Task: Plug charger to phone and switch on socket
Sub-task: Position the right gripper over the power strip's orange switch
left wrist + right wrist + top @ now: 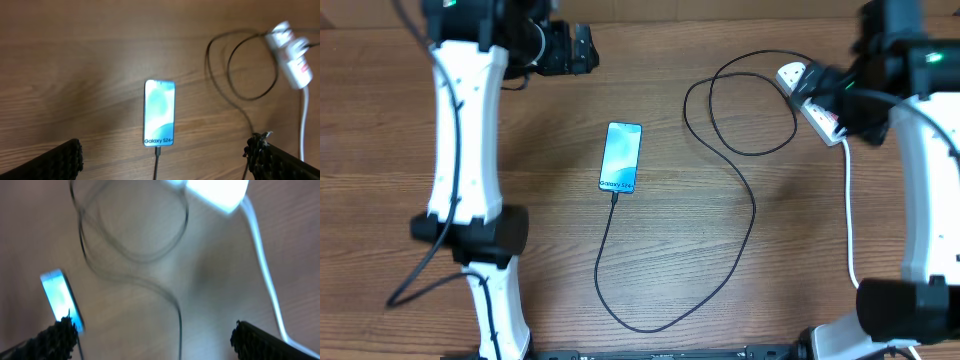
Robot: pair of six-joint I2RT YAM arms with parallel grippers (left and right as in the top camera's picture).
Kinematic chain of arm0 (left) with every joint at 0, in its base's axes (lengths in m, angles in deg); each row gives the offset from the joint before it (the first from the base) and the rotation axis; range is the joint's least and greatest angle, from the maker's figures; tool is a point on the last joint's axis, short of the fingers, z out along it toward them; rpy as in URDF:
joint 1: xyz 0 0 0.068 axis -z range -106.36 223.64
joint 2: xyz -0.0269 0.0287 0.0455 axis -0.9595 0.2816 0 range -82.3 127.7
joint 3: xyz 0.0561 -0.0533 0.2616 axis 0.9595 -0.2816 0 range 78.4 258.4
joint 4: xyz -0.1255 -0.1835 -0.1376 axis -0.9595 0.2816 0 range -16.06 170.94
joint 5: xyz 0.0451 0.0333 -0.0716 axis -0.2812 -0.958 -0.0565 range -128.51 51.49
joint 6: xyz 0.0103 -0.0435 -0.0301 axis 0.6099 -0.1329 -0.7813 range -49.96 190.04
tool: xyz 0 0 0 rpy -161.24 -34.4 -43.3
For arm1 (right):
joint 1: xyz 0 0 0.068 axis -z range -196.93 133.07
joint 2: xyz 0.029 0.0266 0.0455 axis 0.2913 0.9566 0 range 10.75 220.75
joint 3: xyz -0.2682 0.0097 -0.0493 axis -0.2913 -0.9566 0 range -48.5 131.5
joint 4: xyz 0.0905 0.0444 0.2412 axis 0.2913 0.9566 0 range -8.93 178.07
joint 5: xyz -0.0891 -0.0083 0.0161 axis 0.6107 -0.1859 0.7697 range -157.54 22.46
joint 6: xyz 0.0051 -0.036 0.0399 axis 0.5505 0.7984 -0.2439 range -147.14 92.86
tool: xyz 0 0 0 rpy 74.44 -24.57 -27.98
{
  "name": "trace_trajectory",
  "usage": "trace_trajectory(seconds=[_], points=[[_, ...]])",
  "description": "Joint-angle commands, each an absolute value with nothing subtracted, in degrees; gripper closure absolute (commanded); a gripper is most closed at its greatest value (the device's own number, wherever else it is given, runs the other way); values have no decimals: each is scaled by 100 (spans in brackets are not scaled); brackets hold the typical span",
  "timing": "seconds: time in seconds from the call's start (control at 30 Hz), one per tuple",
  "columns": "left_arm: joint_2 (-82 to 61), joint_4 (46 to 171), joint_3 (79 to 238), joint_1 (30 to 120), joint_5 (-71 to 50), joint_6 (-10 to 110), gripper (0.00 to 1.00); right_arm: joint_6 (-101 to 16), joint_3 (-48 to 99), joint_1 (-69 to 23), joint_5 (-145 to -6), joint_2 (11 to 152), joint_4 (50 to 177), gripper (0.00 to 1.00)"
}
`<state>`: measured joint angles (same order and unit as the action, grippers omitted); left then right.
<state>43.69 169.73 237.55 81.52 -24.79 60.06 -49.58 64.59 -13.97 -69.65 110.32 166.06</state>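
left gripper [582, 48] is standing wide open, gripping nothing; in the left wrist view its fingers [61, 162] are sitting at the two bottom corners, nothing clamped between them; it is hovering near the far edge of the table [540, 250], up-left of the phone [621, 157] and well apart from it.

right gripper [817, 90] is also spread wide and empty; right wrist view is blurring badly, but both fingers [55, 339] are showing far apart at the bottom corners; overhead it is hanging over the middle of the socket [826, 122] and covering part of it; cannot tell whether it is touching the strip; cannot tell whether a switch is on.

phone is lying flat, screen up and lit, near table centre, long axis running near-to-far; charger [753, 210] tip is meeting the middle of the phone's near edge; from there the black cable is running toward the near edge, curving right in a wide loop, then climbing back and coiling in an overlapping ring just left of the socket; its far end is reaching the socket under the right gripper.

socket is lying at the far right, angled; thick white cord [848, 210] is leaving its near end and running down the right side toward the right arm's base.
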Motion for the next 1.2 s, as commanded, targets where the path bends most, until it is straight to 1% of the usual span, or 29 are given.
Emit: trace_trajectory(seconds=[0.0,0.1,0.3,0.47,0.57,0.8,0.97,1.17], points=[[3841,16991,23939,8181,-3010,5762,0,-4722,6626,-888,-7000,11308,15885,0],[3790,17054,23939,8181,-3321,5766,0,-4724,6626,-637,-6853,11487,15227,0],[3834,17074,23876,8181,-3314,5762,0,-4717,6621,-479,-6296,12040,14250,0],[3834,17074,23863,8181,-3314,5762,0,-4720,6621,-479,-5199,12593,13815,0],[3834,17074,23863,8181,-3314,5762,0,-4717,6621,-475,-4886,12903,13636,0],[3834,17074,23863,8181,-3314,5762,0,-4650,6621,-453,-4956,13712,13314,0],[3834,17074,23863,8181,-3314,5762,0,-4658,6621,-357,-5006,14090,13435,0],[3834,17074,23863,8181,-3316,5762,0,-4648,6580,-95,-5859,14313,13478,0]])
